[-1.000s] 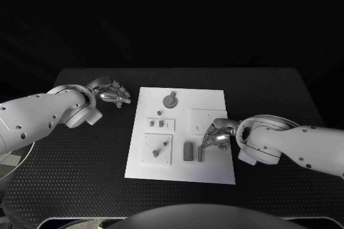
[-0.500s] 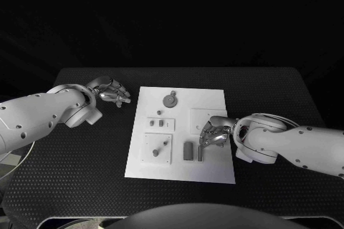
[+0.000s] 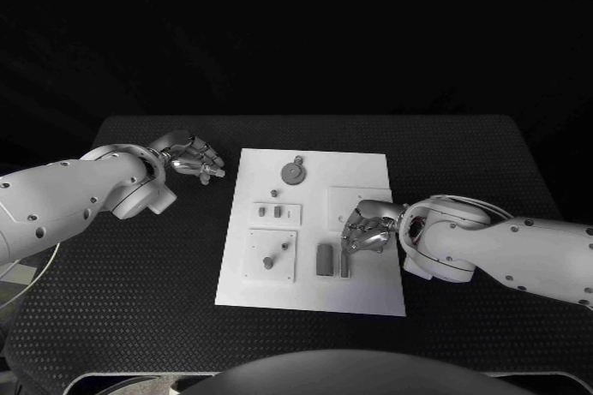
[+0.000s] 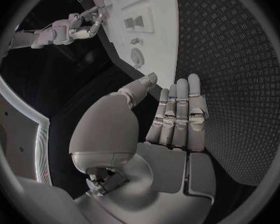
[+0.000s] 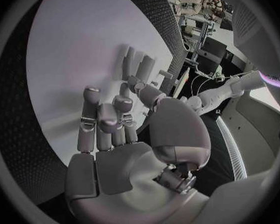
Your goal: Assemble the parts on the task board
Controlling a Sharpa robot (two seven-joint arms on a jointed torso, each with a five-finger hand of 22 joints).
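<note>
On the task board, head view: my right hand hovers beside the two grey bars lying flat, grip unclear | left wrist: my left hand flat, empty, off-board | right wrist: fingers half-curled; could nudge bars.

The left arm reaches in from nine o'clock, its left hand empty, fingers straight and side by side. The right arm enters from four o'clock, its right hand turned palm-down, fingers curled partway inward; whether they pinch anything cannot be told.
</note>
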